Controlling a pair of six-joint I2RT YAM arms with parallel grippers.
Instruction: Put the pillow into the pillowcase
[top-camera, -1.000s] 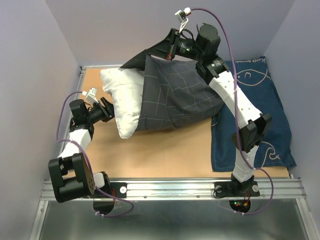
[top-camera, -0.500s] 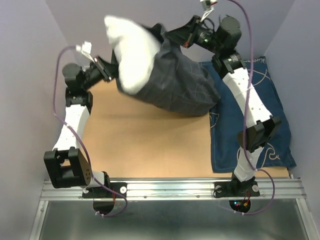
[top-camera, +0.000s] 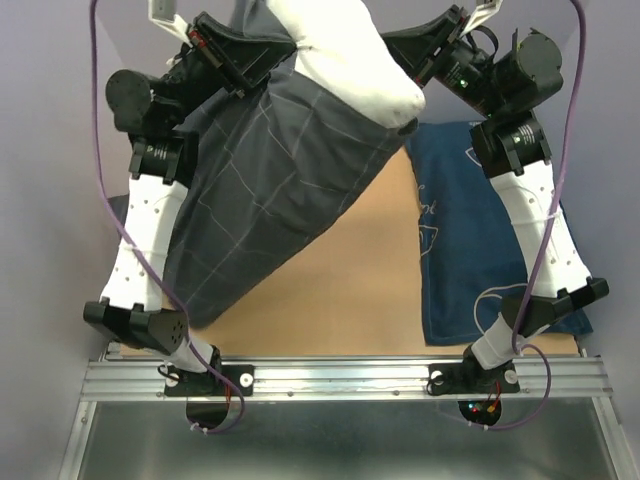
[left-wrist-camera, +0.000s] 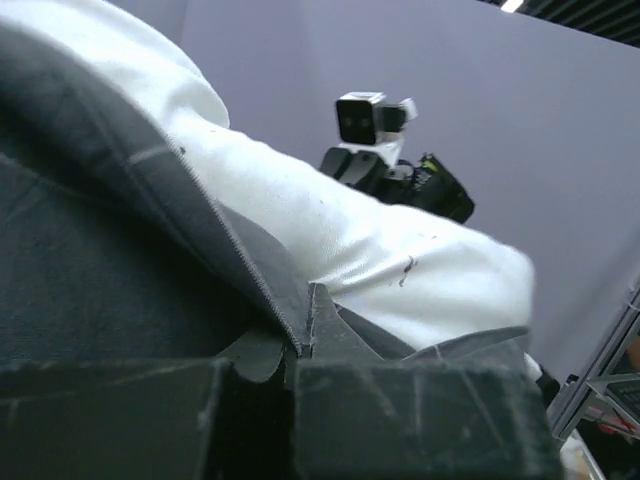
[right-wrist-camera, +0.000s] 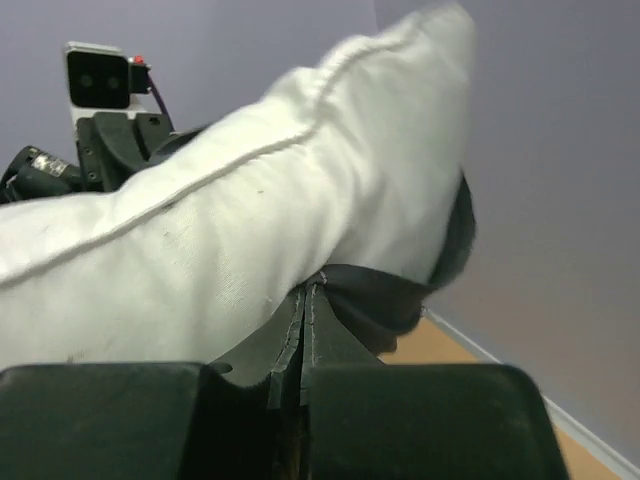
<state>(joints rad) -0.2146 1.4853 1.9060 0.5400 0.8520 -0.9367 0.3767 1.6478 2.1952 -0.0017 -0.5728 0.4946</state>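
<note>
1. Tan tabletop (top-camera: 350, 290) below, and both arms are up high!
2. Left gripper (left-wrist-camera: 300, 365) is clenched on the pillowcase (top-camera: 260, 200) rim, and right gripper (right-wrist-camera: 303, 370) pinches it too (opposite side).
3. Pillowcase hangs between them, with the pillow (top-camera: 350, 50) partly inside and its white end poking out.

Brightness: even and fairly bright from above, softer and dimmer in both wrist views
Source: overhead; small bright lamp (left-wrist-camera: 514, 5) at top edge of left wrist view
Shadows: faint, soft-edged on table (top-camera: 350, 290) beside hanging pillowcase (top-camera: 260, 200)
Glare: none harsh; pillow (top-camera: 345, 50) close to washed-out white
Blur: dark, soft foreground along bottom of wrist views; far background slightly hazy
Distortion: mild wide-angle lean of walls (top-camera: 50, 150) at edges
</note>
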